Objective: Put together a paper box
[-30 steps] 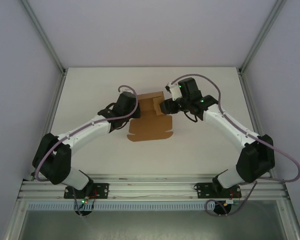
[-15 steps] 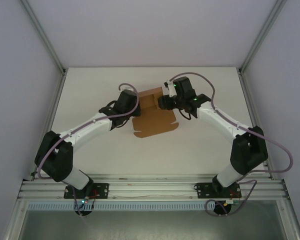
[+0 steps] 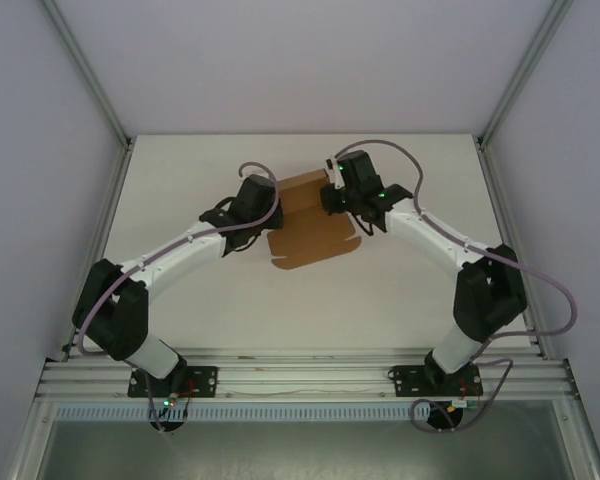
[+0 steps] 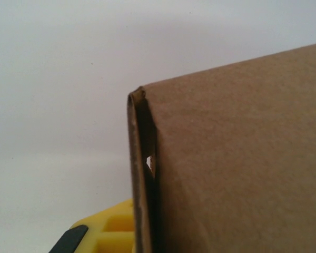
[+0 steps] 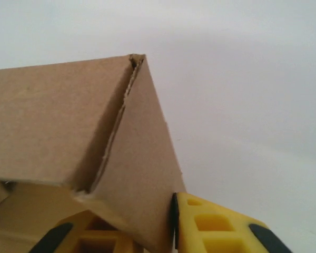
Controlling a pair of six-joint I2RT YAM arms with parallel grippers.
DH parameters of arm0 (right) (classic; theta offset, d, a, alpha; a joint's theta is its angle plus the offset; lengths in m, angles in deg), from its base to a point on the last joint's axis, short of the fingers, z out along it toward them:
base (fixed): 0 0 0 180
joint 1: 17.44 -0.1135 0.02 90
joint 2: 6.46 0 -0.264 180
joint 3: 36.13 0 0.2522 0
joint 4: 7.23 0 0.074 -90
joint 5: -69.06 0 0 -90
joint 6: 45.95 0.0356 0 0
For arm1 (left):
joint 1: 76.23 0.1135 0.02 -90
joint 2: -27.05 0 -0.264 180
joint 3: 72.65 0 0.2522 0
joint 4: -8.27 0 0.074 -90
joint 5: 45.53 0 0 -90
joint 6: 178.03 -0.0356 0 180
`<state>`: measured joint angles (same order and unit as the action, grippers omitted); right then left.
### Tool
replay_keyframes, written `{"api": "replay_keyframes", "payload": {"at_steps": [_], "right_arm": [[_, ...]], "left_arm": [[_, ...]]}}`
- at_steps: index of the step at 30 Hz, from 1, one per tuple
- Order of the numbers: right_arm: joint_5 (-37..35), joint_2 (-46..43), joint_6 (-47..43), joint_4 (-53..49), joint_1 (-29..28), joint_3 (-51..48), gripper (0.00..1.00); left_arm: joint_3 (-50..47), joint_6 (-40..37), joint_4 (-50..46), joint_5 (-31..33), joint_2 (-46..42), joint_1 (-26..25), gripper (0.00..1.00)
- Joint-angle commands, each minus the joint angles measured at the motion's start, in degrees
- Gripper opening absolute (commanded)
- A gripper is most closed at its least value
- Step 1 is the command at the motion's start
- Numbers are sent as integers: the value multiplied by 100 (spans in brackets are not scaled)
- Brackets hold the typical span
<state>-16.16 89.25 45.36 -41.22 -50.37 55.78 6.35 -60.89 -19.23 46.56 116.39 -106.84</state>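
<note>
Centrally, paper box [image 3: 315, 235], left pincer [image 3: 277, 202] clamped on one side, right pincer [image 3: 327, 200] closing on the other.

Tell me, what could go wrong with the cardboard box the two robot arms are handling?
1. The paper box is thin, and the left gripper pinches one side while the right gripper is closing on the opposite side; pulling unevenly might tear or crumple it.
2. The folded corner looks ragged along its crease, so it may split there.
3. The doubled wall shows a small gap, so it might spring open once released.
</note>
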Motion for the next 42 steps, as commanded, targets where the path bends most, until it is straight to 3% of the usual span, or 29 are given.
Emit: {"api": "replay_keyframes", "payload": {"at_steps": [1, 8, 17, 20, 25, 27, 33, 42], "right_arm": [[-1850, 321, 248, -432, -285, 472, 15], [-4275, 1182, 1330, -2324, -412, 1506, 10], [-5487, 1595, 2050, -3380, -468, 2049, 13], [-4919, 1205, 1775, -2518, -461, 1472, 14], [-2883, -58, 812, 96, -414, -259, 27], [-2176, -443, 646, 627, -318, -640, 33], [-1138, -859, 463, 770, -64, -863, 43], [-939, -518, 389, 336, 30, -648, 40]], "left_arm": [[350, 141, -160, -79, 103, -86, 0], [527, 379, -504, 176, 192, -87, 0], [789, 714, -888, 355, 399, -83, 0], [780, 744, -830, 250, 435, -77, 0], [639, 489, -454, -185, 353, -72, 0], [604, 312, -376, -319, 311, -84, 0], [552, 171, -382, -473, 274, -85, 0], [643, 247, -376, -395, 308, -88, 0]]}}
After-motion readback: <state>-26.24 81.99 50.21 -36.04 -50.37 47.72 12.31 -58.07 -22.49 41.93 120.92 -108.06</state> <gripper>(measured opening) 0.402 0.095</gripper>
